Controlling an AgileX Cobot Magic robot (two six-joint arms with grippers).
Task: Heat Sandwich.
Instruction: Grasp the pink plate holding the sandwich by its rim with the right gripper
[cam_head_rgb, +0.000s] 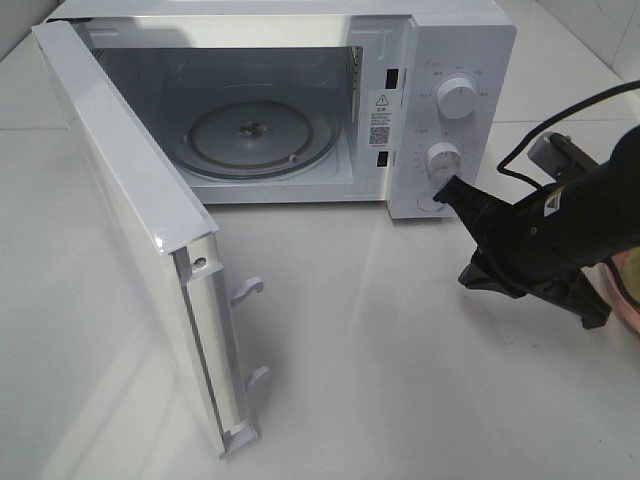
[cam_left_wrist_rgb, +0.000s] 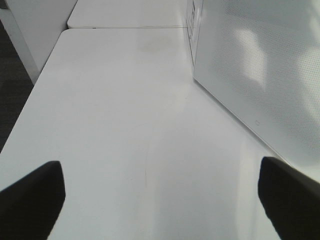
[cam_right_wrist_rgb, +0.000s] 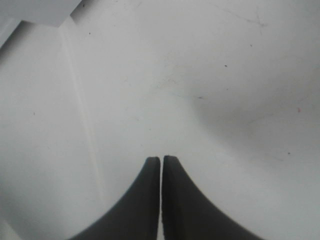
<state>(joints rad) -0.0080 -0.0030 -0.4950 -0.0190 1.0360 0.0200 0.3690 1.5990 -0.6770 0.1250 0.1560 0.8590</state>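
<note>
The white microwave (cam_head_rgb: 460, 60) stands at the back with its door (cam_head_rgb: 130, 200) swung wide open toward the left front. Its glass turntable (cam_head_rgb: 250, 135) lies bare inside. No sandwich shows in any view. My right gripper (cam_head_rgb: 447, 190) hovers just in front of the microwave's control panel, below the lower knob (cam_head_rgb: 442, 158). In the right wrist view its two black fingertips (cam_right_wrist_rgb: 150, 172) press together with nothing between them, so the right gripper (cam_right_wrist_rgb: 161, 160) is shut. My left gripper (cam_left_wrist_rgb: 160, 200) is out of the high view; its wrist view shows it wide open over bare table beside the microwave's open door.
A pink plate's edge (cam_head_rgb: 628, 290) peeks out at the far right behind the right arm. The open door takes up the left front of the white table (cam_head_rgb: 400, 380). A black cable (cam_head_rgb: 540, 130) arcs above the right arm.
</note>
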